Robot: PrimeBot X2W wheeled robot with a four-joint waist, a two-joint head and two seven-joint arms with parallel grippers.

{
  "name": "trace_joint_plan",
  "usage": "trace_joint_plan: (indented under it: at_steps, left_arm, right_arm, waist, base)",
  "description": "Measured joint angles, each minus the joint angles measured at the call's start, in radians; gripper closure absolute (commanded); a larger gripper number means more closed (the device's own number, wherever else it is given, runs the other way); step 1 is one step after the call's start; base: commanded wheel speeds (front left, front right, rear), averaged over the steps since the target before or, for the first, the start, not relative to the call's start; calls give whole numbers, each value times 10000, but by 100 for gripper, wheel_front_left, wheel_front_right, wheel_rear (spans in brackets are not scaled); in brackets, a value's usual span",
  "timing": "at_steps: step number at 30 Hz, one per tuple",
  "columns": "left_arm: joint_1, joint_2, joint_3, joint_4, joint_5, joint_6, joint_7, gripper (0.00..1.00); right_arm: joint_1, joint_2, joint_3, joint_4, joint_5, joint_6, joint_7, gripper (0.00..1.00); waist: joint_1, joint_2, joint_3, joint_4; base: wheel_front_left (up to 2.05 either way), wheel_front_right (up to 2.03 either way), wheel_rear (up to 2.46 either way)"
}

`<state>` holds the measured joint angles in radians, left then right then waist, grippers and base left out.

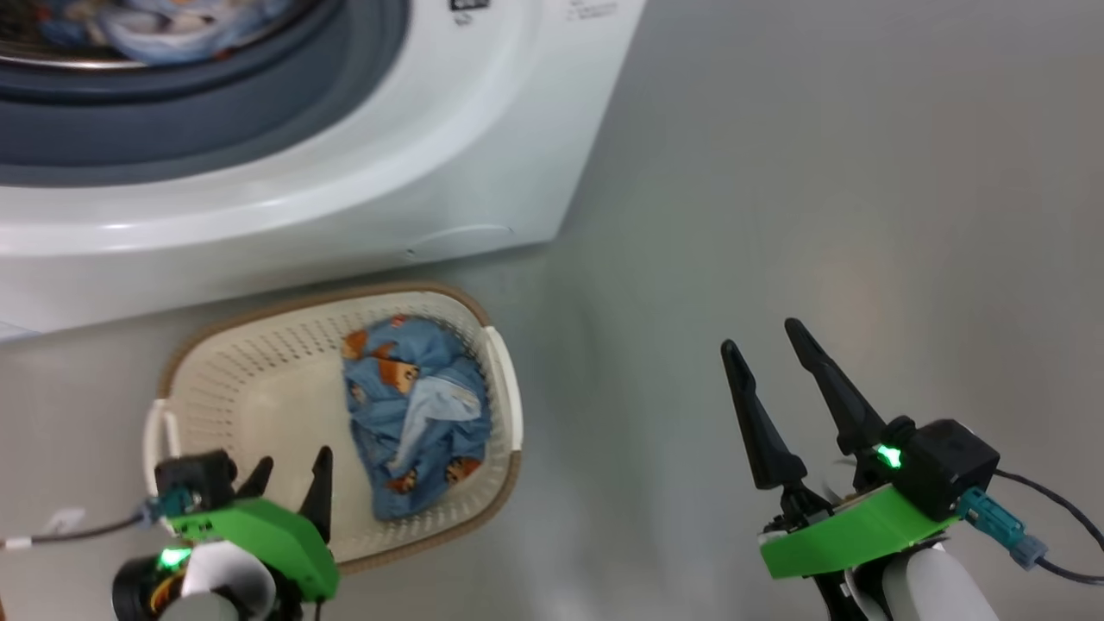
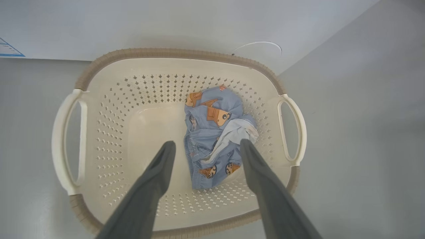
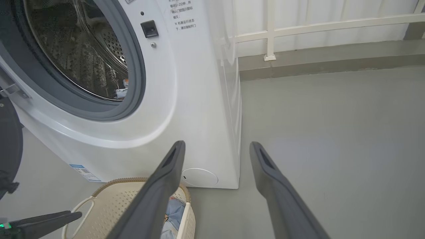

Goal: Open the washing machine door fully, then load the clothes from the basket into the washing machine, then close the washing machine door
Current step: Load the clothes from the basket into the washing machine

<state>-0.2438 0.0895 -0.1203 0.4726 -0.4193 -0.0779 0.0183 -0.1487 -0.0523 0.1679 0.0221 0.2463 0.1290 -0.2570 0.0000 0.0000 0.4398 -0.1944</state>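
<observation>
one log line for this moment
washing machine: open | clothes: in basket | left gripper: open over basket | right gripper: open, empty

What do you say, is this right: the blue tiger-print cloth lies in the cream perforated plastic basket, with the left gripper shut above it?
Not shut: the left gripper is open, fingers spread, as the left wrist view shows. The blue tiger-print cloth does lie in the cream perforated plastic basket, below it.

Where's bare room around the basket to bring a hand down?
Free: the left half of the basket, between the clothes and the left handle; the floor between basket and right gripper. Crowded: the right half, under the clothes.
</observation>
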Motion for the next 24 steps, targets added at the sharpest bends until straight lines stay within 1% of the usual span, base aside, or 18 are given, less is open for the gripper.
trace_joint_plan:
  at_steps: [1, 7, 14, 24]
  left_arm:
    - [-180, 56, -27, 134, -4, -65, 123, 0]
    - [-1283, 221, -15, 1122, -261, -63, 725, 0]
    - [-2608, 263, -117, 2215, -245, -59, 1053, 0]
    - [-4260, 541, -184, 3312, -144, -44, 792, 0]
  right_arm:
    - [-69, 0, 38, -12, 36, 2, 2, 0]
    - [-517, 2, 211, -117, 182, 2, 2, 0]
    - [-911, 6, 397, -221, 479, 2, 0, 0]
    - [-1361, 23, 533, -384, 648, 2, 0, 0]
  waist:
    - [0, 0, 153, -106]
    - [0, 0, 1048, -677]
    - [0, 0, 2078, -1155]
    - [0, 0, 3491, -1593]
  base:
    - [0, 0, 0]
    - [0, 0, 0]
    - [0, 0, 0]
    - [0, 0, 0]
